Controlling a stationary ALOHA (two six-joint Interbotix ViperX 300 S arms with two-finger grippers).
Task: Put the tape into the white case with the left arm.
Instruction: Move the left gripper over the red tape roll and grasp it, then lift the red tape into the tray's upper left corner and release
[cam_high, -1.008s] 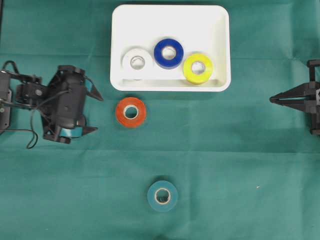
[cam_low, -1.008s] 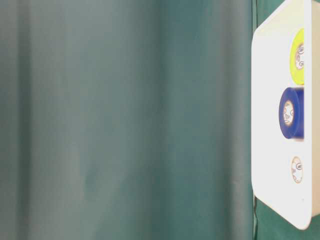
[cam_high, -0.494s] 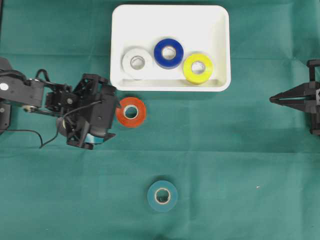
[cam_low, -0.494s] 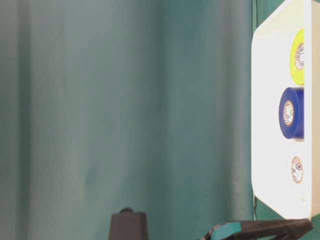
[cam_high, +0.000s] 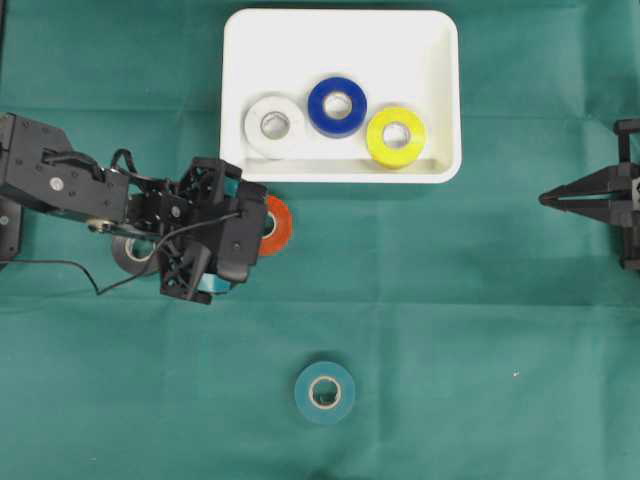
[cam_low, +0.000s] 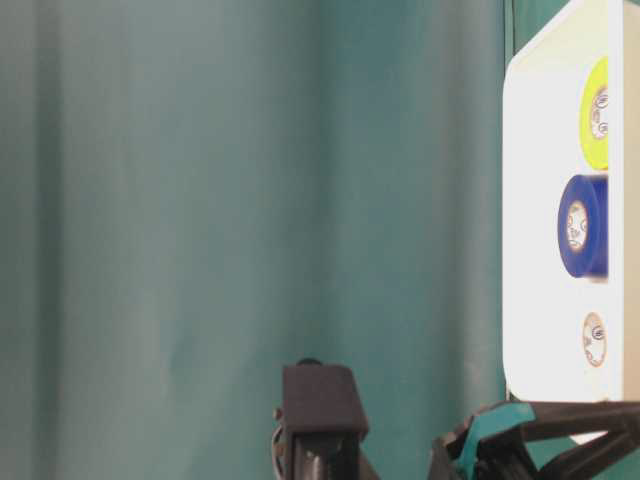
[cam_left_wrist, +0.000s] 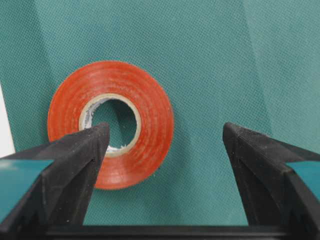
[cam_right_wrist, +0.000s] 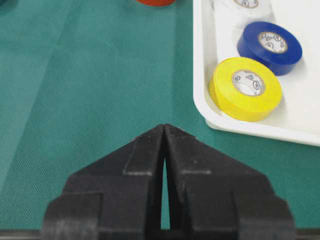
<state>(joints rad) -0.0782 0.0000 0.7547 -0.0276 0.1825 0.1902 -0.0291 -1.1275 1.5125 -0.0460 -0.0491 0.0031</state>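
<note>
Jaws of the left gripper (cam_left_wrist: 165, 137) stand wide apart above the green cloth (cam_left_wrist: 225, 60), holding nothing — in the left wrist view one teal-banded fingertip overlaps the near edge of the orange tape roll (cam_left_wrist: 111, 124) while the other sits over bare cloth well to the roll's right. The roll lies flat, its pale core facing up, and whether the finger touches it cannot be told. From overhead, the left arm (cam_high: 120, 205) reaches in from the left edge and its black wrist covers the left part of the orange roll, which lies just below the near rim of the white case (cam_high: 340, 25). A grey tape roll (cam_high: 132, 250) shows partly under the arm. Inside the case, a white roll (cam_high: 274, 125), a blue roll (cam_high: 337, 105) and a yellow roll (cam_high: 396, 137) lie flat along the near wall, the blue one between the other two. A teal roll (cam_high: 325, 392) lies alone on the cloth, well apart from the case, toward the bottom of the overhead view. At the right edge the right gripper (cam_right_wrist: 164, 131) rests with its black fingers pressed together — empty, far from every roll.
</note>
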